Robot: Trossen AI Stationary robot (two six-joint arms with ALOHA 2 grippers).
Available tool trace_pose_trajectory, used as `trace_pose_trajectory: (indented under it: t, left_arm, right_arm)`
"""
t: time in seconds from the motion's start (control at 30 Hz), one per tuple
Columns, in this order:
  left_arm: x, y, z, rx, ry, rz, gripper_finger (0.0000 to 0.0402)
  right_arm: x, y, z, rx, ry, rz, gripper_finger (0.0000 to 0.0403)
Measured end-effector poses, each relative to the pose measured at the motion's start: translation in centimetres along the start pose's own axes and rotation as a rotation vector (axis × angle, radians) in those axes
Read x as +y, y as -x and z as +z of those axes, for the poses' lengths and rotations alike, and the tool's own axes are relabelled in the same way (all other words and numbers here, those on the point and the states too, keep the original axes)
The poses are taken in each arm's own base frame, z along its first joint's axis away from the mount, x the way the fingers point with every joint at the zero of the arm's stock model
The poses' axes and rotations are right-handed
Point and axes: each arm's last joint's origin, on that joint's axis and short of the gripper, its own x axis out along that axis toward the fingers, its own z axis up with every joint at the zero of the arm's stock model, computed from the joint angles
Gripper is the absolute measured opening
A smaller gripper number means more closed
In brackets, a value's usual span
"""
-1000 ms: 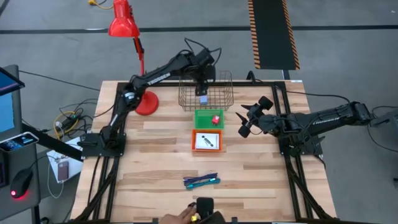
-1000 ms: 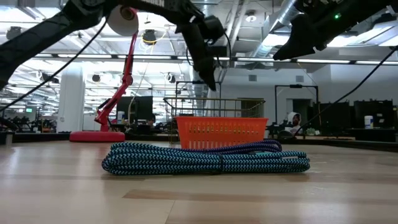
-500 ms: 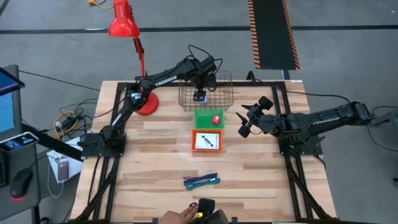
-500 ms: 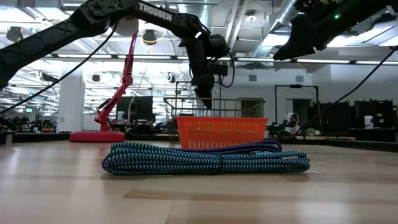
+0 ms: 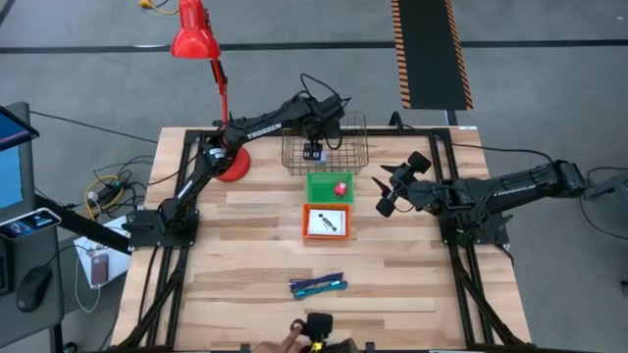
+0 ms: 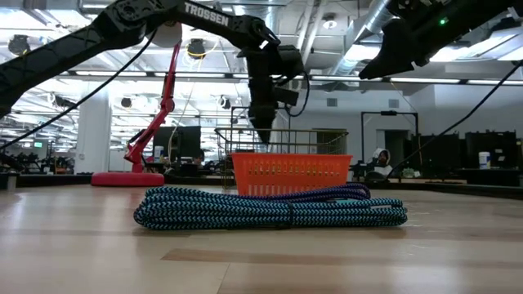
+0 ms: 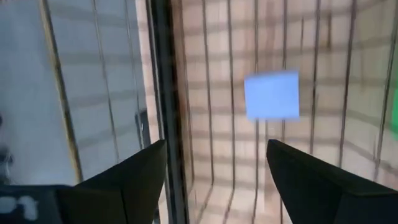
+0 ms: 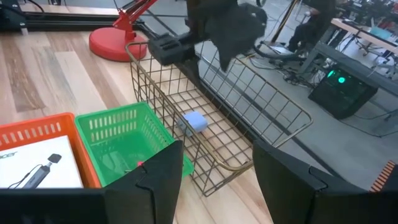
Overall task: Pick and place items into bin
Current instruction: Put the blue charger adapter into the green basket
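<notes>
My left gripper [image 5: 314,150] hangs open over the wire basket [image 5: 325,142] at the far middle of the table, pointing steeply down into it. A small pale blue block [image 7: 271,95] lies on the basket's floor below the fingers, untouched. A tiny red block [image 5: 340,188] lies in the green basket [image 5: 329,186]. A white card with a black mark [image 5: 328,223] lies in the orange basket [image 5: 327,223]. A bundle of blue and green braided cord [image 5: 317,285] lies nearer the front edge. My right gripper [image 5: 392,192] waits open in the air, right of the green basket.
A red desk lamp [image 5: 232,162] stands left of the wire basket. At the table's near edge a person's hand [image 5: 292,338] holds a small black and yellow thing. Bare wood lies left and right of the baskets.
My left gripper has sunk toward the wire basket and tipped more steeply down, coming a little toward the near edge; its fingers stay open. The pale blue block has stayed on the basket's floor.
</notes>
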Motion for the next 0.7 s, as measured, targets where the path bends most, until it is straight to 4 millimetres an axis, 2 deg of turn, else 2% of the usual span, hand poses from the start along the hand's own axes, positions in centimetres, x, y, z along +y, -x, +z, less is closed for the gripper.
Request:
trace_pose_trajectory:
  t: [0.13,0.23,0.37,0.53,0.7]
  left_arm:
    - [0.0,2.7,-1.1,0.052,0.073,-0.002,0.0265]
    - [0.2,6.0,-2.2,0.027,0.188,-0.044,0.0265]
    - [-0.3,11.0,-3.3,-0.103,0.306,-0.215,0.0265]
    - [-1.6,16.9,-4.3,-0.305,0.345,-0.442,0.0265]
    - [-4.2,20.9,-5.5,-0.368,0.324,-0.487,0.0265]
  right_arm:
    - [0.0,0.0,0.0,0.0,0.001,-0.001,0.0187]
    - [0.0,0.0,0.0,0.0,0.007,-0.004,0.0187]
    - [0.0,0.0,0.0,0.0,0.009,-0.004,0.0187]
    - [0.0,0.0,0.1,-0.007,0.02,-0.003,0.0187]
    - [0.0,0.0,0.1,-0.006,0.029,-0.003,0.0187]
